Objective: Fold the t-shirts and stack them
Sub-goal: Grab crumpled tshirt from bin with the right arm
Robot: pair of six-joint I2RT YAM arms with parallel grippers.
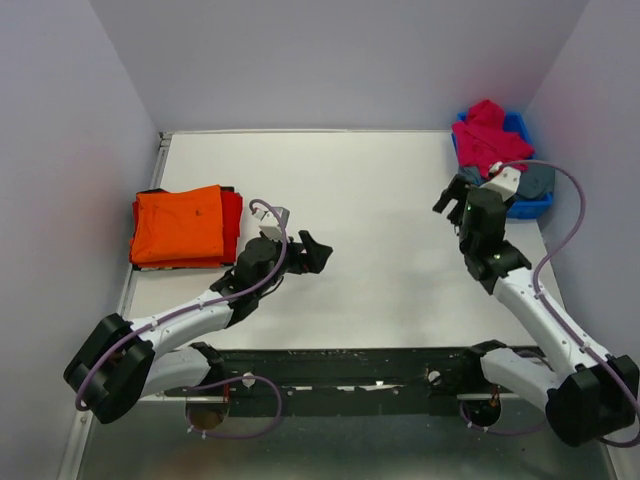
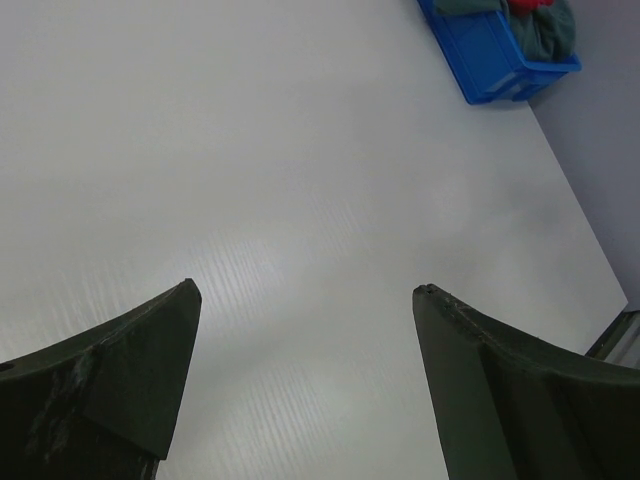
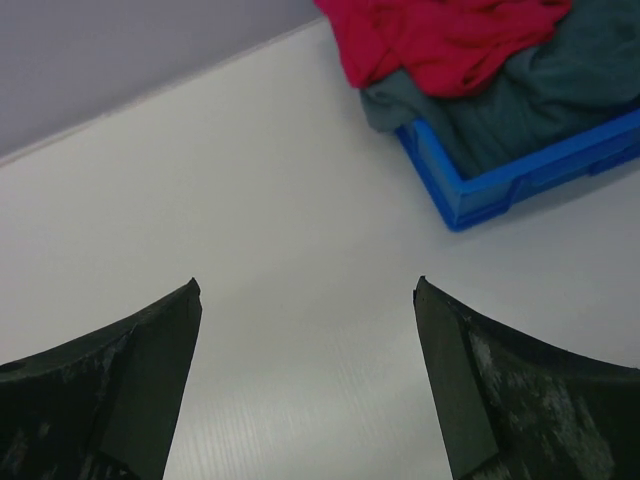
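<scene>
A folded bright orange t-shirt [image 1: 180,225] lies on top of a folded red t-shirt [image 1: 232,214] at the table's left edge. A crumpled crimson-pink t-shirt [image 1: 486,133] and a grey-teal t-shirt [image 1: 536,179] lie in the blue bin [image 1: 529,206] at the back right. They also show in the right wrist view, pink [image 3: 440,40] over grey-teal [image 3: 540,95]. My left gripper [image 1: 312,251] is open and empty over bare table, to the right of the stack. My right gripper [image 1: 450,198] is open and empty, just left of the bin.
The blue bin also shows far off in the left wrist view [image 2: 495,65]. Grey walls close in the white table [image 1: 370,220] on three sides. The arm bases and a black rail [image 1: 340,365] run along the near edge.
</scene>
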